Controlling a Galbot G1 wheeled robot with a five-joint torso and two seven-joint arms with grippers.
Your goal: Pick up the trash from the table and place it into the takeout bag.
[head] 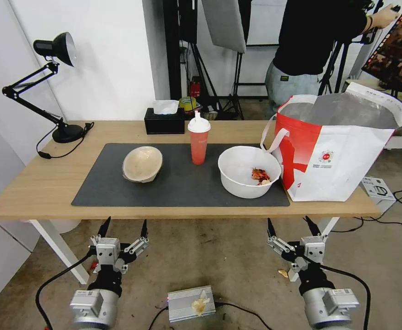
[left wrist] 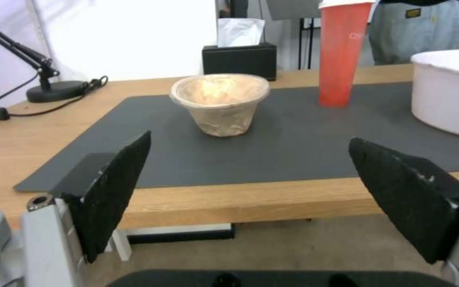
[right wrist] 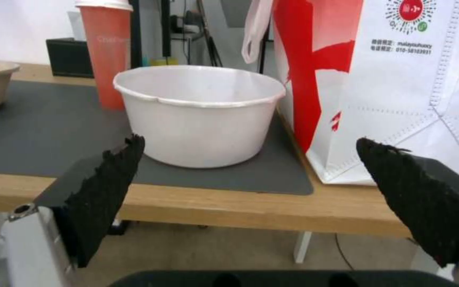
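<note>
While all three pieces of trash sit on the table (head: 36, 188), the takeout bag (head: 343, 151) stands open at its right end, just beside the white plastic bowl (head: 249, 172). That bowl lies straight ahead of the right gripper (head: 294, 227), which hovers in front of the table edge, fingers spread wide and empty. The left gripper (head: 123, 228), likewise spread and empty, faces the pulp bowl (head: 142, 163); the red cup (head: 198, 137) stands between.
</note>
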